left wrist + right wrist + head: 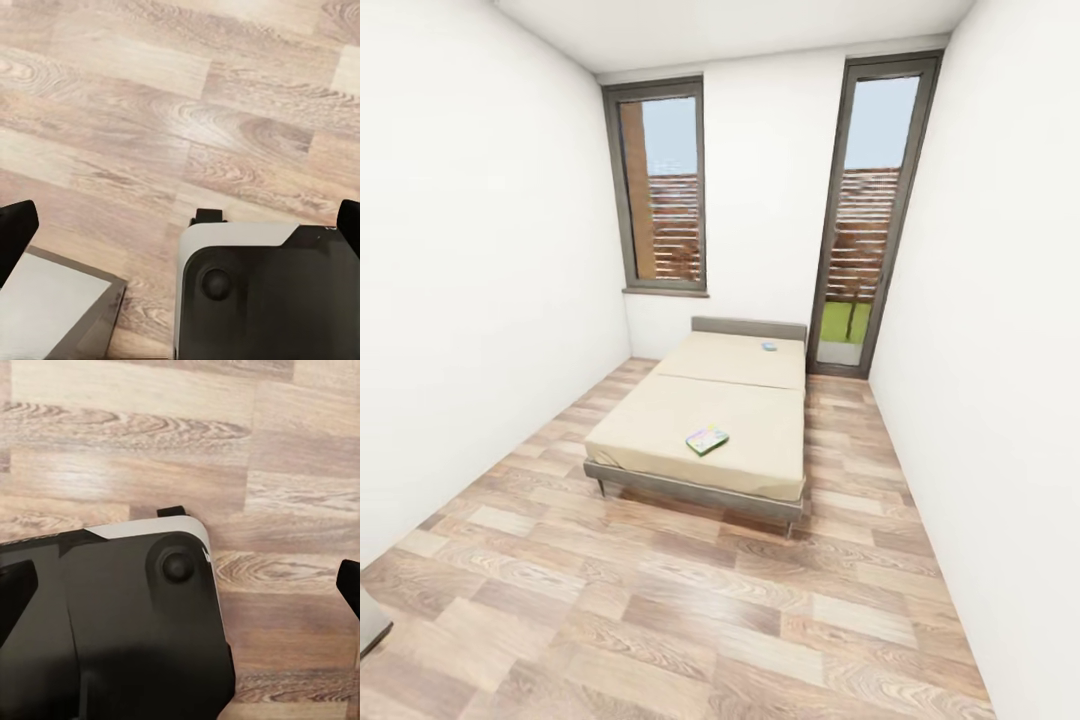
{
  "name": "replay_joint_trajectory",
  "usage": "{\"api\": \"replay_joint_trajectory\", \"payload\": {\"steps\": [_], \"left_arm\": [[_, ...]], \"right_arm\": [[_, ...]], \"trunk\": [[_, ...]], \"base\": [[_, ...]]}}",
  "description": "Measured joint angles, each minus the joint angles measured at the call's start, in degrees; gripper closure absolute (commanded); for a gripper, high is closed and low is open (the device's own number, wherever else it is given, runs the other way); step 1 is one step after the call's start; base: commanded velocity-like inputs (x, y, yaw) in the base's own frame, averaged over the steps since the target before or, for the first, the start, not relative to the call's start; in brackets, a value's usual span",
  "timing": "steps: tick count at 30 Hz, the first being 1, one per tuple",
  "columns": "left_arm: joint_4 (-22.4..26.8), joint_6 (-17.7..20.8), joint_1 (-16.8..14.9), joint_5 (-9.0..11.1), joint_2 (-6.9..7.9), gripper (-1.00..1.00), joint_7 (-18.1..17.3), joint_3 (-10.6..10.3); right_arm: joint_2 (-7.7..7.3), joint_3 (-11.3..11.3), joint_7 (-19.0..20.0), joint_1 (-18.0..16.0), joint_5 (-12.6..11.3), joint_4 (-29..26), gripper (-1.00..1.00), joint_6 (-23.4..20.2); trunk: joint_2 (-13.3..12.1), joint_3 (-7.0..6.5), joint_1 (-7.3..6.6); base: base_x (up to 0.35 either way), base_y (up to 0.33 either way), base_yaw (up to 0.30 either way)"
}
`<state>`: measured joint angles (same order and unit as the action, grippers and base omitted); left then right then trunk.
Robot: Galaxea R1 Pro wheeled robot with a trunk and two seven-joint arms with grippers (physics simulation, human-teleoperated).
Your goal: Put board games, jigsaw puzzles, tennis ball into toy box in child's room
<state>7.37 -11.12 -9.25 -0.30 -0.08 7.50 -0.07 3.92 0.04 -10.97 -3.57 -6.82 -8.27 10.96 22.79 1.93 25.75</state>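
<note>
Both pincers' black fingertips (16, 229) (349, 583) are being held apart above wood-plank floor (187, 112); nothing is being gripped. Two flat game boxes (707, 439) (769, 347) are lying on the beige bed (690, 420) ahead.

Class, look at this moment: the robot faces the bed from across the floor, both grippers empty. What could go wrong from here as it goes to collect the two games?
1. The far game lies near the headboard, well in from the foot of the bed; reaching it may demand a long stretch.
2. The near game lies flat on the mattress, so fingers could slide over it or push it away.
3. The right-hand wall stands close to the bed, leaving a narrow passage for the base.
</note>
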Motion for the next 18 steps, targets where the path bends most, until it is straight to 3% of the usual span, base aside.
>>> {"api": "replay_joint_trajectory", "payload": {"steps": [18], "left_arm": [[0.0,0.0,0.0,-0.1,0.04,-1.0,0.0,-0.3]], "right_arm": [[0.0,0.0,0.0,0.0,0.0,0.1,-1.0,0.0]], "trunk": [[0.0,0.18,0.0]], "base": [[0.001,-0.016,0.28]]}}
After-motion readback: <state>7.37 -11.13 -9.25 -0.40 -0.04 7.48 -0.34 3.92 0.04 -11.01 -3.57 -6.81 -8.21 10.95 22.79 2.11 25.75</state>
